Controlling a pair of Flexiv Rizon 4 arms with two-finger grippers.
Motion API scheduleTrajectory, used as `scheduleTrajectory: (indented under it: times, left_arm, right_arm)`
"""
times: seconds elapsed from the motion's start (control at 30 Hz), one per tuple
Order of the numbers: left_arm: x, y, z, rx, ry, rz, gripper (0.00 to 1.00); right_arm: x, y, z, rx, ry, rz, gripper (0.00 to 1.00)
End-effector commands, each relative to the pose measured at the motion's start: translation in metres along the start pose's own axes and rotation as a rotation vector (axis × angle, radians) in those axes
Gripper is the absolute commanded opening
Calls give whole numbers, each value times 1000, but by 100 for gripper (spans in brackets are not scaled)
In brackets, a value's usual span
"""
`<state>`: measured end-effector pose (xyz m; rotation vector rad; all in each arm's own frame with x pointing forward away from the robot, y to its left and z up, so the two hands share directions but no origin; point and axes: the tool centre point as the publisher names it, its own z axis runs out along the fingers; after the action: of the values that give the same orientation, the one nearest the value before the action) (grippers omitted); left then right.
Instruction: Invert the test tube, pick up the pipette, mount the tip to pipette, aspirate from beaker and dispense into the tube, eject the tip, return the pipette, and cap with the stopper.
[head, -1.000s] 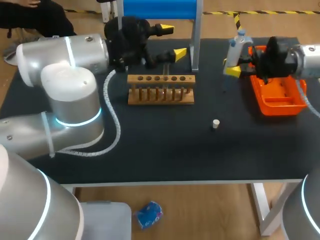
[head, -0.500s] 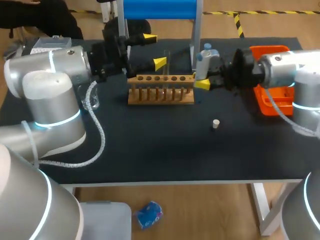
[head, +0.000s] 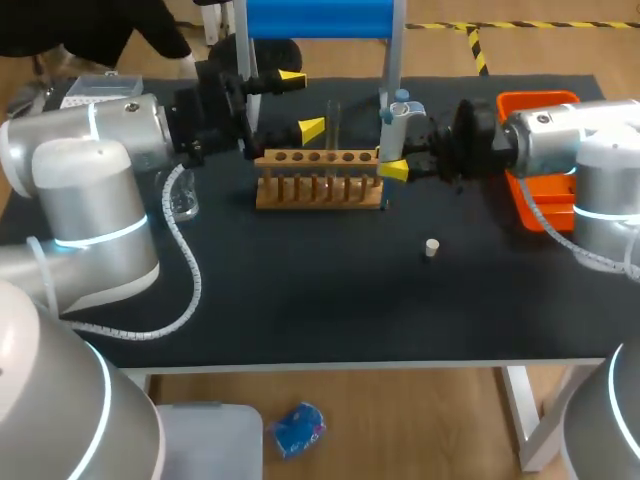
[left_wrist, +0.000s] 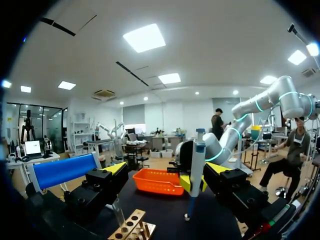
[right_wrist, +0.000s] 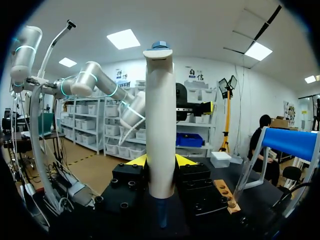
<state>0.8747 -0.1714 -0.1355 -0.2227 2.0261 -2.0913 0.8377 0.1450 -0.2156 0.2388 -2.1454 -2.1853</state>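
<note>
1. Your left hand (head: 301, 102) is released: its two yellow-tipped fingers stand well apart and grip nothing. It hangs over the back of the desk (head: 300, 300), just behind the left part of the wooden rack (head: 320, 180).
2. The test tube (head: 333, 118) stands upright in the rack, just beside your left hand's fingertips. In the left wrist view it rises close to one finger only, and the other finger is well clear of it.
3. Your right hand (right_wrist: 160, 162) is clenched on the pipette (head: 396, 125), with a finger pressed against each side of the white body. The pipette is held upright, with its blue cap on top.
4. The pipette hangs at the right end of the rack, near the test tube but apart from it.
5. The stopper (head: 431, 247) lies alone on the desk in front of the rack, towards its right end and well apart from both hands.
6. The beaker (head: 184, 203) sits on the desk to the left of the rack, beside your left arm's cable.
7. The orange tray (head: 545, 210) sits at the right of the desk, partly hidden by your right arm.
</note>
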Motion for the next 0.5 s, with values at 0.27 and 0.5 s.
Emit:
scheduleTrajectory:
  times: [0.27,0.5]
  left_arm:
    - [-6,8,10,-141,-21,17,100]
    - [-2,14,15,-128,15,-16,100]
  right_arm:
    - [-5,-19,12,9,2,11,0]
    - [-15,-28,24,-24,2,6,0]
